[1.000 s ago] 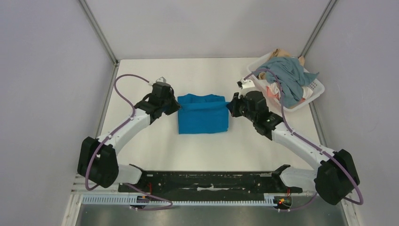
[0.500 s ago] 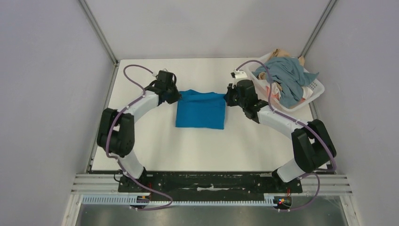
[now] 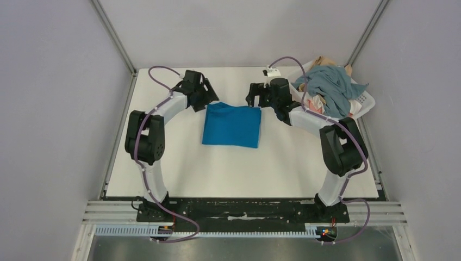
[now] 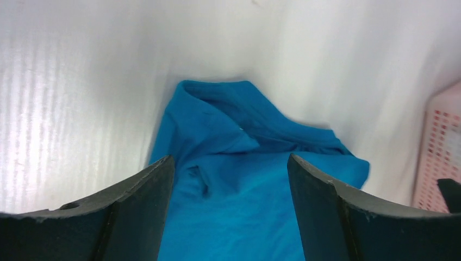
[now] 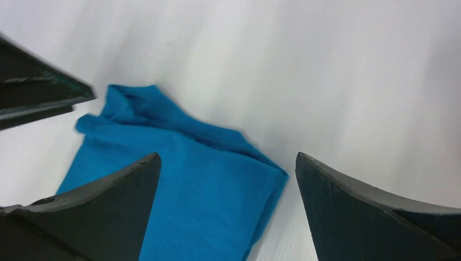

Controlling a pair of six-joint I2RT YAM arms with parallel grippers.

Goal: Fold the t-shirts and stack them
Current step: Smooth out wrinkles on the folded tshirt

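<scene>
A bright blue t-shirt (image 3: 232, 125) lies folded in a rough square on the white table (image 3: 163, 163). Both grippers stand open just beyond its far edge, holding nothing. My left gripper (image 3: 209, 98) is at the shirt's far left corner, my right gripper (image 3: 254, 98) at its far right corner. In the left wrist view the left gripper (image 4: 229, 160) hangs over the blue t-shirt (image 4: 234, 130), whose far edge is bunched. The right wrist view has the right gripper (image 5: 228, 157) above the blue t-shirt's (image 5: 179, 185) corner. More t-shirts, a grey-blue one (image 3: 332, 87) on top, fill the basket.
A white slotted basket (image 3: 365, 104) stands at the far right corner, close behind the right arm, with peach-pink (image 3: 314, 103) and tan (image 3: 325, 60) cloth under the grey-blue shirt. Grey walls close in the table on three sides.
Both grippers carried the blue shirt's edge toward the far side, then opened and let it go. The shirt now lies flat, shifted slightly farther from the bases.
</scene>
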